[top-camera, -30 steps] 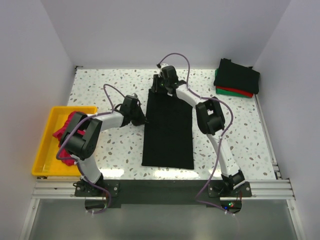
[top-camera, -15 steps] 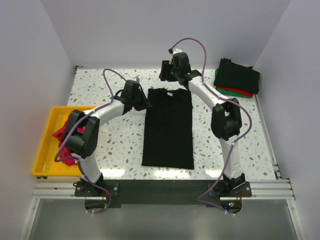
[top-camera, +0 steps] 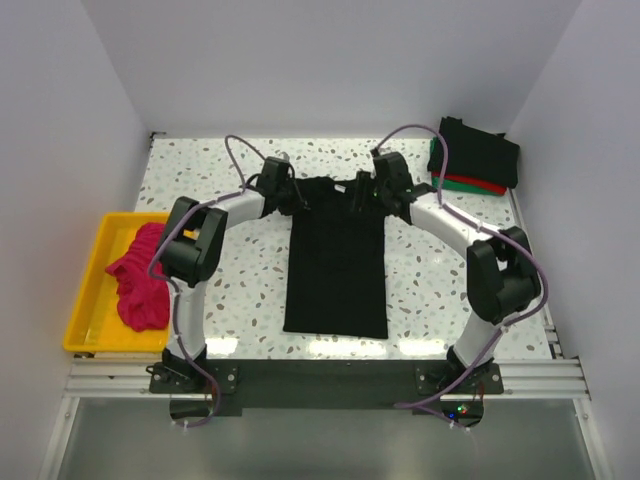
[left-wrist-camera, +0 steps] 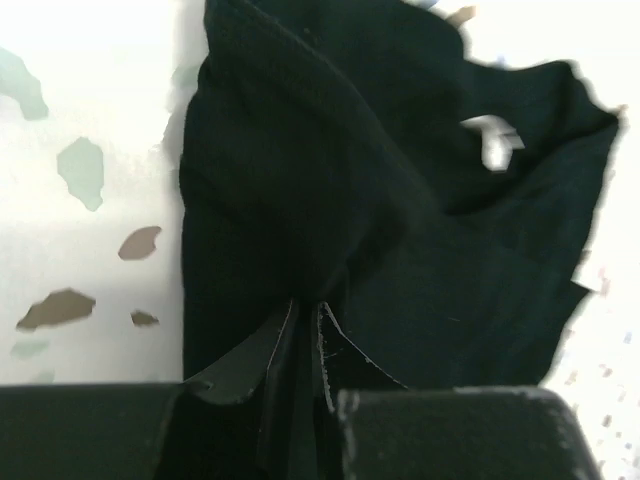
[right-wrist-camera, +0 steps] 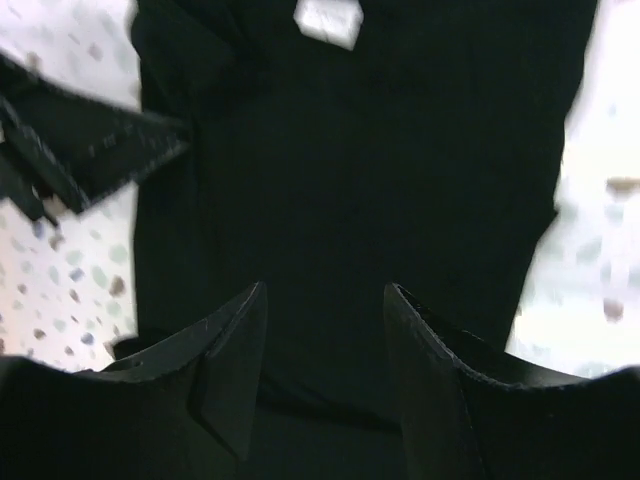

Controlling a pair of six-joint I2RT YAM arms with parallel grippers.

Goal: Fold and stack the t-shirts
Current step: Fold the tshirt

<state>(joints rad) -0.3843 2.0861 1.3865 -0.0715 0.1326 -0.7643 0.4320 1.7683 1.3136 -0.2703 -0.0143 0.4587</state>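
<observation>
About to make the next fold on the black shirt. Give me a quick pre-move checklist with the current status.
1. Left gripper pinched on the far left corner of the black t-shirt: not ok, jaws shut short of the corner.
2. Right gripper gripping the far right corner: not ok, jaws open over the cloth.
3. Right fingers touching the cloth: cannot tell.
4. Shirt lying as a flat strip, near edge straight: ok.
5. Folded stack apart from both arms: ok.
6. Pink t-shirt inside the yellow tray: ok.
</observation>
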